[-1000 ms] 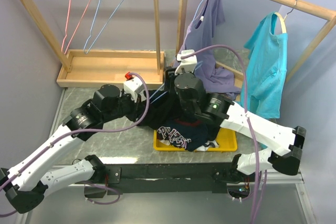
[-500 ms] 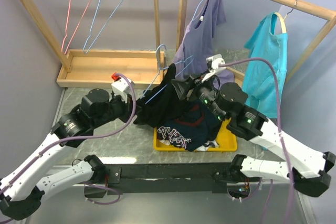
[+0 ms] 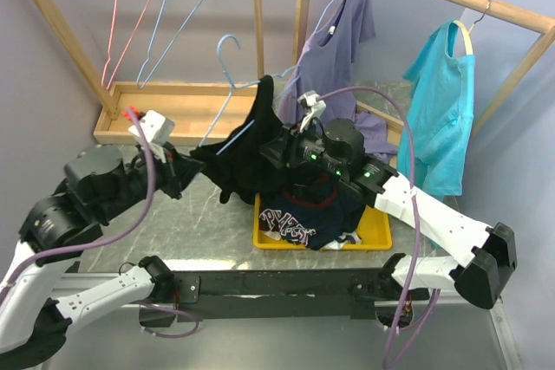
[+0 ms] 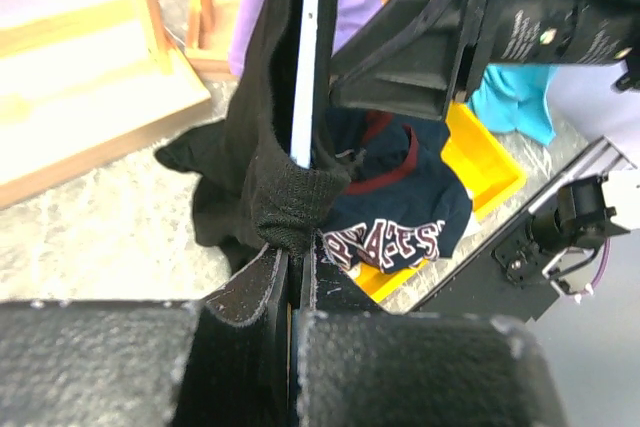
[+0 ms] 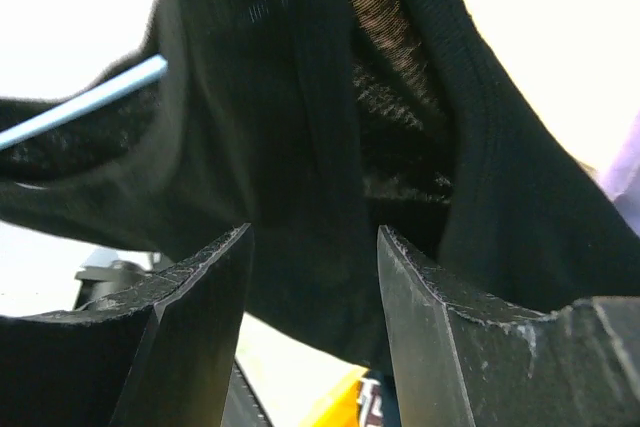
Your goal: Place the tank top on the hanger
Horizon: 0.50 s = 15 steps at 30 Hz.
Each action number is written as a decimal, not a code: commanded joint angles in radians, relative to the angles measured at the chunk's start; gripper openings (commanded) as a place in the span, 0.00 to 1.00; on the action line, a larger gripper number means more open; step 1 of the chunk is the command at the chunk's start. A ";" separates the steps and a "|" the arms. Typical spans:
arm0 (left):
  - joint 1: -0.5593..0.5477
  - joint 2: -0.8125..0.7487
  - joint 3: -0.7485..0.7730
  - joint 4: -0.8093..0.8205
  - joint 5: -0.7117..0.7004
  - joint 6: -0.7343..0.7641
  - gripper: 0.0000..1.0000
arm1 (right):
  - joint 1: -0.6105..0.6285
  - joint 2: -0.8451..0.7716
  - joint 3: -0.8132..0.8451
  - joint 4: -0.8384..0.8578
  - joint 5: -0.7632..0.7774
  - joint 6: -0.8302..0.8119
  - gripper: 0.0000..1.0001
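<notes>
Fingers [image 4: 250, 292] of the left gripper [image 4: 290, 257] are pinched tight on a bunched fold of the tank top [image 3: 243, 158], and the hanger [image 4: 310, 47] wire rises from that fold. The right gripper [image 5: 312, 237] holds its fingers [image 5: 200, 287] apart, with black fabric draped just beyond them. The top hangs above the table, just left of the yellow tray [image 3: 377, 233].

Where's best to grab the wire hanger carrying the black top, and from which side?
Probably the hanger by the bare neck under its hook, from above: it sticks up free, while the lower wire is wrapped in the black top.
</notes>
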State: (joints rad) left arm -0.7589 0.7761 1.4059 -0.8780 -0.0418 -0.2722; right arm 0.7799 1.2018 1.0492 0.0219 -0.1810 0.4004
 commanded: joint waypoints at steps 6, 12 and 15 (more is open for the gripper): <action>0.004 0.032 0.186 -0.055 -0.093 0.053 0.01 | 0.024 0.067 0.147 0.114 -0.070 0.054 0.59; 0.004 0.072 0.306 -0.088 -0.130 0.093 0.01 | 0.045 0.120 0.294 0.081 -0.115 0.054 0.55; 0.004 0.088 0.359 -0.095 -0.142 0.106 0.01 | 0.051 0.147 0.322 0.049 -0.100 0.038 0.65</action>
State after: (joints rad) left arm -0.7586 0.8497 1.6890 -1.0016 -0.1455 -0.2050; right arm 0.8188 1.3289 1.3060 0.0673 -0.2630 0.4511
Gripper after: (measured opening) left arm 0.057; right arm 0.582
